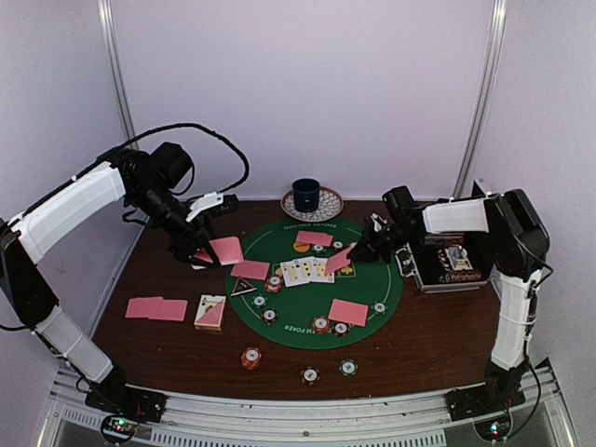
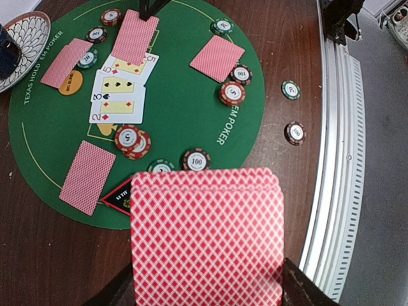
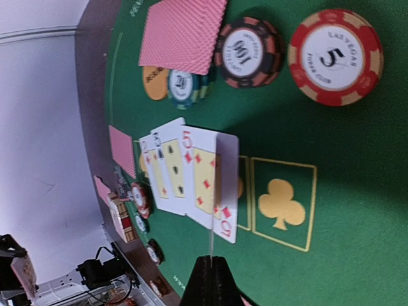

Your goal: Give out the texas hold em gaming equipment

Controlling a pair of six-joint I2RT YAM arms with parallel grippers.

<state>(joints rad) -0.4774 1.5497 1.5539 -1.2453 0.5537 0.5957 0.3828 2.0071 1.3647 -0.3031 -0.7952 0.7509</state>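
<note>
Both reaching inward, your left gripper [image 1: 200,255] clamps pink-backed cards [image 2: 207,236] over the left edge of the mat [image 1: 384,279], and your right gripper [image 1: 365,250] pinches one card [image 3: 226,182] above the face-up row [image 1: 307,271]; contents of the case [image 1: 419,272] on the right are unclear.

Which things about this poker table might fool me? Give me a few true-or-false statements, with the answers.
1. The left gripper holds several pink-backed playing cards. True.
2. The dark blue cup lies tipped over. False: it stands upright on its patterned saucer.
3. Three face-up cards lie on the round green felt mat. True.
4. The right gripper is open and empty. False: it is shut on one pink-backed card.
5. Every striped poker chip sits on the mat. False: three chips lie on the brown wooden table.
</note>
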